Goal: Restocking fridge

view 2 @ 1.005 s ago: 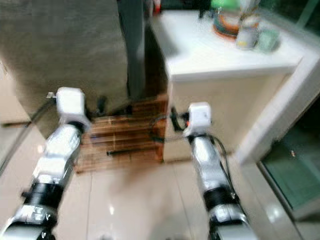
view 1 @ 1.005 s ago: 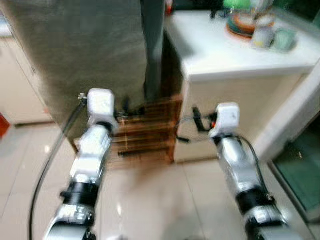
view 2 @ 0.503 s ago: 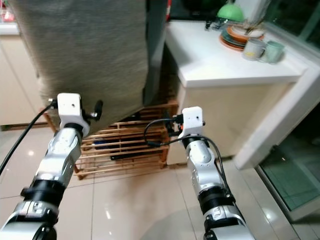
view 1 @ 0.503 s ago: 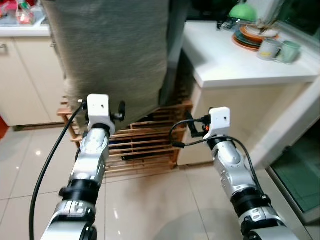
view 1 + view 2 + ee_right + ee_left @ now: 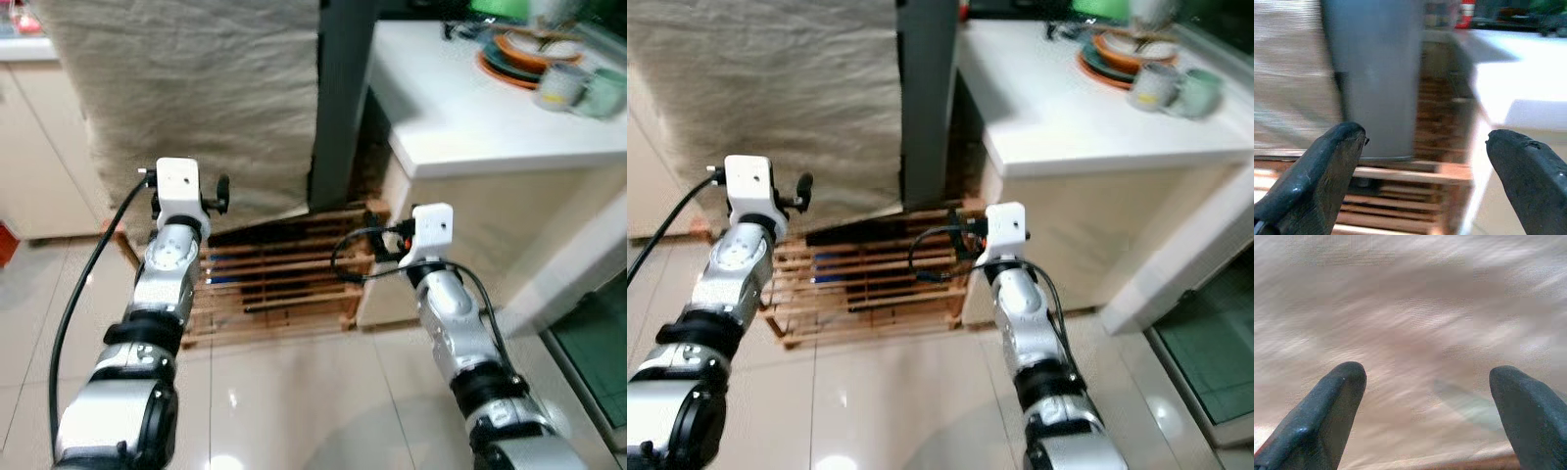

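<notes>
The fridge stands straight ahead, its front draped in a beige cloth [image 5: 196,98] and its grey side panel [image 5: 338,98] bare. My left gripper [image 5: 1427,416] is open and held up close to the cloth, with nothing between its fingers. My right gripper [image 5: 1425,181] is open too, raised in front of the fridge's grey corner [image 5: 1376,88] and the gap beside the counter. In the left eye view the left gripper [image 5: 214,192] is in front of the cloth and the right gripper [image 5: 377,241] is in front of the slatted wood's end by the counter.
A wooden slatted pallet [image 5: 284,294] lies under the fridge. To the right, a white counter [image 5: 470,127] carries stacked plates [image 5: 514,59] and mugs [image 5: 578,88]. Cream cabinets [image 5: 39,166] stand to the left, a glass door [image 5: 598,362] at the far right. Glossy floor tiles [image 5: 294,392] lie below.
The head view has shifted and lost its blur. Both arms stay raised toward the fridge, and the left gripper now sits closer to the cloth. Both grippers remain open.
</notes>
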`<state>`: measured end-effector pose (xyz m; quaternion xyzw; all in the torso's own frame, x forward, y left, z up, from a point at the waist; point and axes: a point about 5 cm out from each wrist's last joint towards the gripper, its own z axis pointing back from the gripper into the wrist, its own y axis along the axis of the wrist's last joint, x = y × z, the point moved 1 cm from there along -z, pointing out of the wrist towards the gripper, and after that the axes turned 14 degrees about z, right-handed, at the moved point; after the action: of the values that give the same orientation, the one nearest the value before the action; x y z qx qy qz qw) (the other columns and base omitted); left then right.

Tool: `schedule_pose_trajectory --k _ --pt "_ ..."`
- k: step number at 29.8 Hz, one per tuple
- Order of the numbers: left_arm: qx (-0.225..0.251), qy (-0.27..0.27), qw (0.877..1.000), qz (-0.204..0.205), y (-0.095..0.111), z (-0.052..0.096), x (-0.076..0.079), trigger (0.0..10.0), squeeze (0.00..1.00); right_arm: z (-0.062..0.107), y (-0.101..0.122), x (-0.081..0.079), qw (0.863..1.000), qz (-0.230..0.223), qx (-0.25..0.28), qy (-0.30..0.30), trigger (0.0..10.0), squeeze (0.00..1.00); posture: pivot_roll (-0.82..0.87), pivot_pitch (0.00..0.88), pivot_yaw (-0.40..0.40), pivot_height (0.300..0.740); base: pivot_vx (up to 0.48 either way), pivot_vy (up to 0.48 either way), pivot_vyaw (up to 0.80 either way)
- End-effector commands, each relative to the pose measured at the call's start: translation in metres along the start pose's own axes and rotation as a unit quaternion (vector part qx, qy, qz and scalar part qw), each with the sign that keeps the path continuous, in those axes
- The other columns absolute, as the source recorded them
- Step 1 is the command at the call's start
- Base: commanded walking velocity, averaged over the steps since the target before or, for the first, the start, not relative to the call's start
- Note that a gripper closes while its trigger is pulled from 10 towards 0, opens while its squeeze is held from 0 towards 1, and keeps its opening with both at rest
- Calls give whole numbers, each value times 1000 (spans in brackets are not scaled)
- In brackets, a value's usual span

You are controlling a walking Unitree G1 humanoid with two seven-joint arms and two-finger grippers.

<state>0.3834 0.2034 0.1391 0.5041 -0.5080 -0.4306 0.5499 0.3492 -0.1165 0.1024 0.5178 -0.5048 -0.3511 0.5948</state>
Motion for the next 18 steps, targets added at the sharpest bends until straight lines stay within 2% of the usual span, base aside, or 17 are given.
schedule_pose_trajectory --k 1,3,4,5,8,11,14,18 --pt "23 -49 998 -14 12 -5 29 10000 0 4 -6 12 1000 -2 -9 -18 10000 0 -168 0 -7 740 0 0 0" --pt "19 -78 997 -12 9 -1 45 10000 0 5 -6 12 1000 -1 -9 -18 10000 0 -169 0 -4 740 0 0 0" --pt "19 -78 997 -12 9 -1 45 10000 0 5 -6 12 1000 -1 -9 -18 10000 0 -169 0 -4 740 0 0 0" --pt "21 -111 994 -14 5 5 61 10000 0 5 -6 12 1000 -3 -9 -19 10000 0 -169 0 -4 740 0 0 0" --pt "30 -168 985 24 3 19 80 10000 0 6 -6 10 1000 -8 -7 -19 10000 0 -166 0 -3 740 0 0 0" --pt "32 -197 978 56 0 29 89 10000 0 7 -7 7 1000 -9 -6 -17 10000 0 -160 0 -6 740 0 320 0" --pt "33 -208 976 62 -3 35 93 10000 0 9 -8 6 1000 -9 -8 -14 10000 0 -158 0 -7 740 0 475 0" --pt "19 -198 978 58 -7 39 89 10000 0 11 -11 7 1000 -12 -13 -16 10000 0 -157 0 -8 740 0 448 -780"
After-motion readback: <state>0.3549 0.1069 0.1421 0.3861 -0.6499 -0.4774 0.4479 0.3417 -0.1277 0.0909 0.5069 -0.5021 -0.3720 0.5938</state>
